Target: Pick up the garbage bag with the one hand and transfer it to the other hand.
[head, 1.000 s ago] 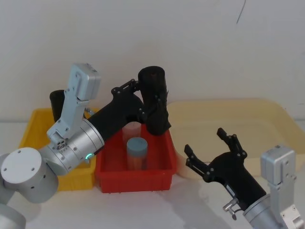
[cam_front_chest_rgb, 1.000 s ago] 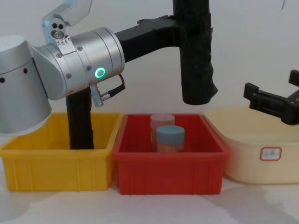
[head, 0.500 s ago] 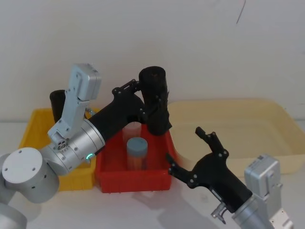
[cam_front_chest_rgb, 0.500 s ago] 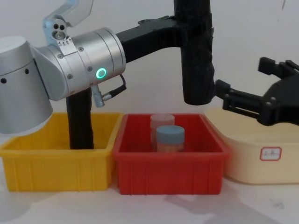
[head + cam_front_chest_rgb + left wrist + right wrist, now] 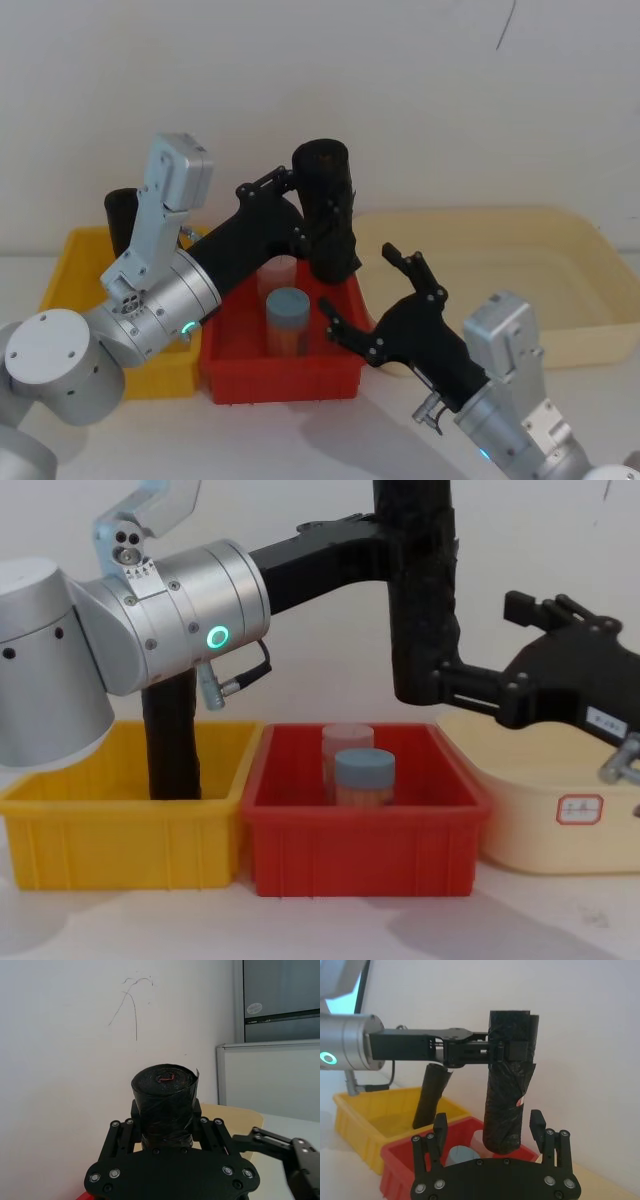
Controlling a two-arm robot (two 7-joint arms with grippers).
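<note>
Left claw (image 5: 318, 213) around upright garbage bag (image 5: 322, 166); right claw (image 5: 358, 286), fingers apart, near.

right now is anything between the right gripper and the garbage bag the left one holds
Nothing visible. The right gripper, fingers open, faces the lower end of the garbage bag, which the left gripper holds upright above the red bin. The jars stand below, out of the path.

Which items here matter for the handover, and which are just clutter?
Job: tall matte black garbage bag roll, clamped in left gripper; open right gripper.
Clutter: second black roll in yellow plastic bin; red plastic bin, blue-lidded jar; beige tub.
</note>
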